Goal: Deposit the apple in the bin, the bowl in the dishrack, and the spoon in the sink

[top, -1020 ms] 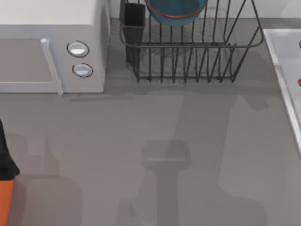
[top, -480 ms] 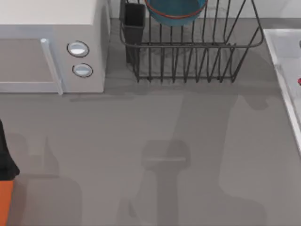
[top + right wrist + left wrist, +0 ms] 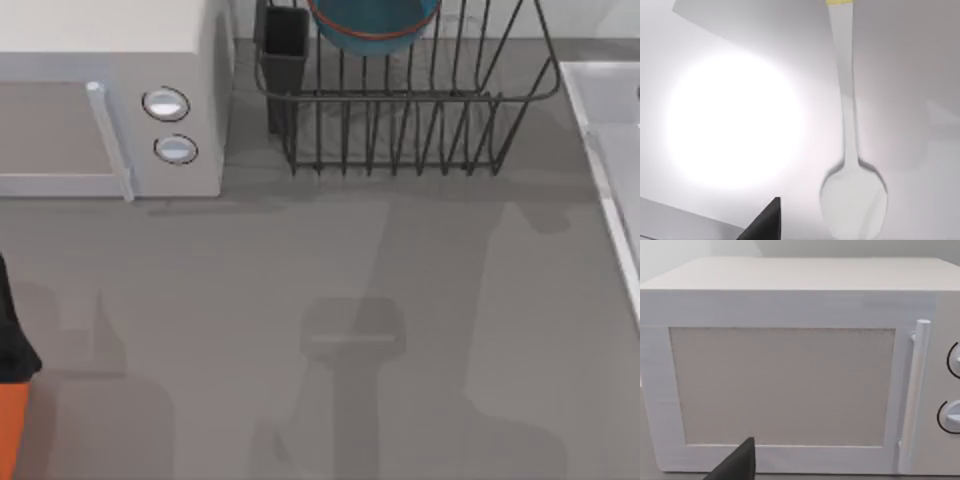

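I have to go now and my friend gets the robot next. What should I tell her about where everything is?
Left end effector: faces the white microwave; one dark fingertip shows, open or shut cannot be told.
Right end effector: over a pale surface that looks like the sink's inside; one dark fingertip shows, state cannot be told.
Bowl: sitting in the dishrack. Done.
Spoon: appears to lie on that pale surface, apart from the fingertip. Looks done.
Sink: at the table's right edge.
Apple and bin: can't be confirmed from here, so check them.
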